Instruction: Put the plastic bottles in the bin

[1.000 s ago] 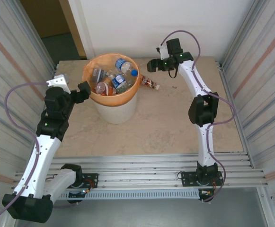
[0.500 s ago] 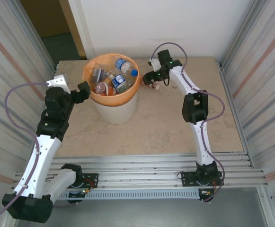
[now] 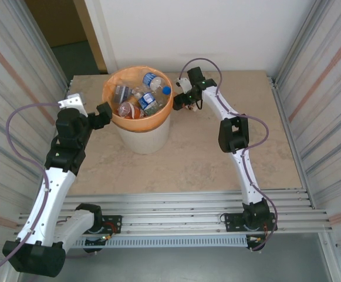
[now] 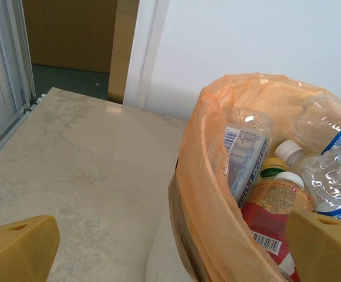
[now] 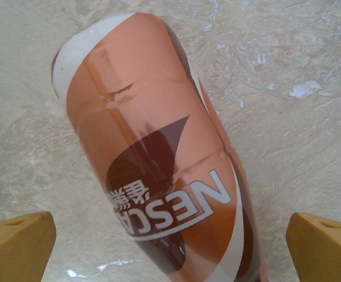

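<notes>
Bottle with the orange-and-brown Nescafé label (image 5: 152,147), lying on its side on the marble table (image 5: 299,53), runs up the middle of my right wrist view. My right gripper (image 3: 181,101) hangs directly over it with jaws spread wide; one yellow fingertip (image 5: 17,244) sits in each lower corner of that frame, neither touching the label. I judge the spread is set to straddle the body across its width before closing.

In the overhead view this bottle lies upper centre, just right of the bin (image 3: 142,138). The orange-bagged rim stands just beside my wrist, so any lift must clear that edge. Bare table opens toward the lower right; the white back wall (image 3: 246,35) is near at the top.

The plastic bottles (image 3: 139,97) already inside are heaped close to the rim; a drop near the middle looks safest. My left gripper (image 3: 104,113), jaws apart and holding nothing, waits at the bin's left rim, centre left, seemingly parked clear of the right arm's path.
</notes>
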Robot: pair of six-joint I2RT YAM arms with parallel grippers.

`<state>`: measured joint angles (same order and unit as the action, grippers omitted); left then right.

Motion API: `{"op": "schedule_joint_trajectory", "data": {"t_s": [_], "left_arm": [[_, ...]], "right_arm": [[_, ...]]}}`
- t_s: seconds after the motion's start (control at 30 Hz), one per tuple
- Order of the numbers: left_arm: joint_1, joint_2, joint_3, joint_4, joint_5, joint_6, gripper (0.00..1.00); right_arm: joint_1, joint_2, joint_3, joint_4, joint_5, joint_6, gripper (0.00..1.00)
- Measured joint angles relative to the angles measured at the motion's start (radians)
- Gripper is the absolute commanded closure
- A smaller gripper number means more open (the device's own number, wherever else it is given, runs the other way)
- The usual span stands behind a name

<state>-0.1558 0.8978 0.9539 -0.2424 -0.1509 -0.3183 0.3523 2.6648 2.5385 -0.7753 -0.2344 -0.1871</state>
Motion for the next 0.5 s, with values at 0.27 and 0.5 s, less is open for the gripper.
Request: {"op": "schedule_joint_trajectory", "data": {"t_s": [0.27, 0.5], "left_arm": [[0.0, 0.008, 0.031, -0.035, 0.0, 0.003, 0.01], [0.0, 0.007, 0.042, -0.058, -0.001, 0.004, 0.01]], "right_arm": [[0.0, 0.038, 0.039, 0.007, 0.005, -0.009, 0.01], [0.004, 0.072, 0.049, 0.002, 0.002, -0.025, 0.02]]}}
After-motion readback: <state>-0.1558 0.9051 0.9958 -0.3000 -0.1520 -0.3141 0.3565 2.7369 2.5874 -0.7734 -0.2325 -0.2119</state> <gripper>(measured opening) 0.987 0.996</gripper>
